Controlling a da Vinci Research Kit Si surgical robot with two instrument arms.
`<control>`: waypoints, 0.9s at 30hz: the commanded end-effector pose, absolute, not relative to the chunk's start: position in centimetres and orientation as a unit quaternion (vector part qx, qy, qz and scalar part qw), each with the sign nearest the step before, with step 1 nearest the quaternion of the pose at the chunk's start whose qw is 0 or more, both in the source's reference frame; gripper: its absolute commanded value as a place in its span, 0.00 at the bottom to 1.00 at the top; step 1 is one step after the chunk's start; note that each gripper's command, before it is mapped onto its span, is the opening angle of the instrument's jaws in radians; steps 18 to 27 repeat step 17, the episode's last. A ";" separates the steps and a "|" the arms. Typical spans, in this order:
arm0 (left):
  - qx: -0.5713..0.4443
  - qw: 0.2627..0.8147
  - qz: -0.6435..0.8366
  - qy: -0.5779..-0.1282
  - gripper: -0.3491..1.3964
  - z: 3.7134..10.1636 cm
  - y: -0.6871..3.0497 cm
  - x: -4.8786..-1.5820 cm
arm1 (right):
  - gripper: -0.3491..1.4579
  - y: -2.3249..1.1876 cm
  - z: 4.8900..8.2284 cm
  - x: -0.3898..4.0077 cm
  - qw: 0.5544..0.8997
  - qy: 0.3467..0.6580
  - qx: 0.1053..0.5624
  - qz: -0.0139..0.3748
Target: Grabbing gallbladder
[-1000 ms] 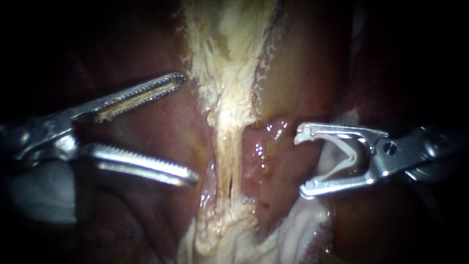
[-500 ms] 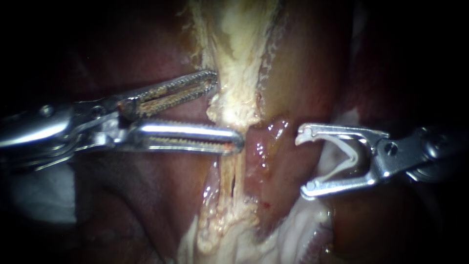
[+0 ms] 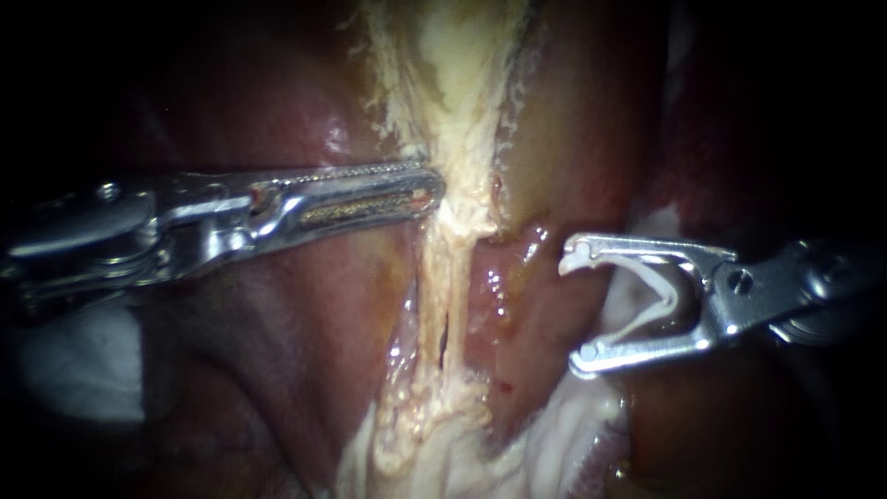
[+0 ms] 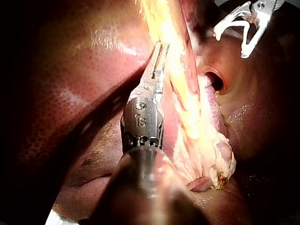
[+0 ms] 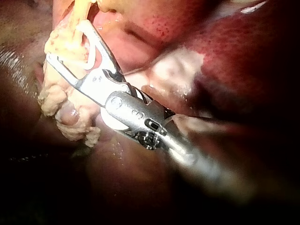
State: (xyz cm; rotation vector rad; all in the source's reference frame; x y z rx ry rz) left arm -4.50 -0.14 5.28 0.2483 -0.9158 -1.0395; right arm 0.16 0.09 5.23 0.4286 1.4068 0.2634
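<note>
Here, the left instrument (image 3: 434, 185) reaches in from the left across the dark red liver (image 3: 305, 351). Its long toothed jaws are brought together on the left edge of the gallbladder (image 3: 453, 102), the pale, frayed band running from far to near down the middle of the field. The bite looks shallow, taken at the tips only, presumably so the band can be drawn sideways and held taut. To the right, well apart from the band, the right instrument (image 3: 571, 307) hangs with its jaws wide, a white clip (image 3: 661, 294) seated between them and touching both; it seems parked clear of the grab. The left wrist view, looking along the shaft, shows the jaws lying flat against the band's side. It also shows a dark round opening (image 4: 214, 80) in the tissue on the band's other side, which the endoscope does not show. Only the right wrist view shows lumpy pale tissue (image 5: 61, 108) just beside the clip-bearing jaws.
</note>
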 end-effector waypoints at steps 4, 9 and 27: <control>0.120 0.766 -0.489 -0.400 0.00 5.29 -0.14 -4.46 | 0.52 0.09 5.23 0.16 0.734 0.640 0.195 0.120; 0.122 0.765 -0.490 -0.399 0.00 5.26 -0.16 -4.46 | 0.52 0.09 5.23 0.17 0.734 0.640 0.195 0.120; 0.126 0.762 -0.494 -0.398 0.00 5.23 -0.16 -4.46 | 0.52 0.08 5.22 0.17 0.734 0.640 0.195 0.120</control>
